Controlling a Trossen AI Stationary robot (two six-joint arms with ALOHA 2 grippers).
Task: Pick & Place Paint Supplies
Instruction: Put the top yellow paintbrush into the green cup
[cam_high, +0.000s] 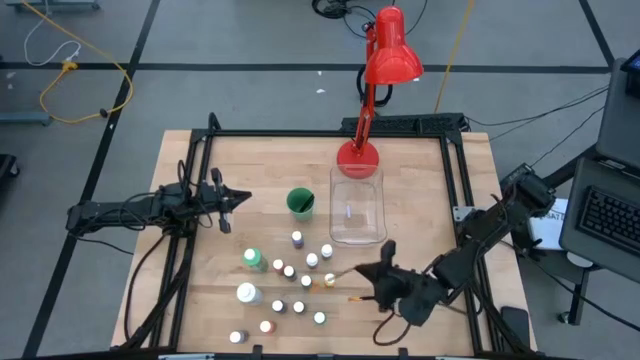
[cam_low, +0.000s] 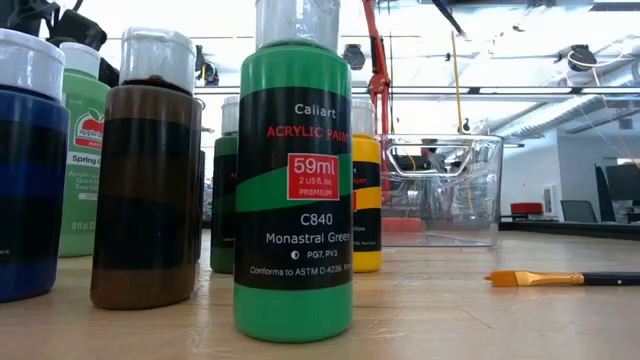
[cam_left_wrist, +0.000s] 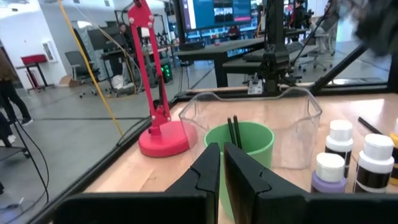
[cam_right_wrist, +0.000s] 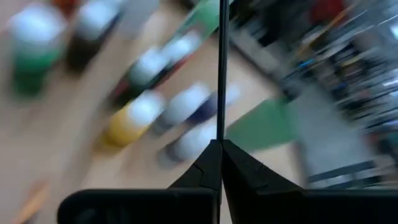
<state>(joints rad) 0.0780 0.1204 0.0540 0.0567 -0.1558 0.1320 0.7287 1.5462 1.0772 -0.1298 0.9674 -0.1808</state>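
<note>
The black left end effector (cam_left_wrist: 221, 163) points at a bright green plastic cup (cam_left_wrist: 244, 142) with two dark brush handles (cam_left_wrist: 234, 130) standing in it; behind the cup sits a clear plastic bin (cam_left_wrist: 292, 112), beside that a red desk lamp (cam_left_wrist: 158, 118). The black right end effector (cam_right_wrist: 219, 157) grips a thin dark brush (cam_right_wrist: 221, 68) above blurred white-capped bottles (cam_right_wrist: 140, 115), one of them yellow. Up close, a green bottle (cam_low: 295, 200) carries a black band with a red label. An orange-tipped brush (cam_low: 560, 279) lies on the pale wooden counter (cam_low: 480, 310).
</note>
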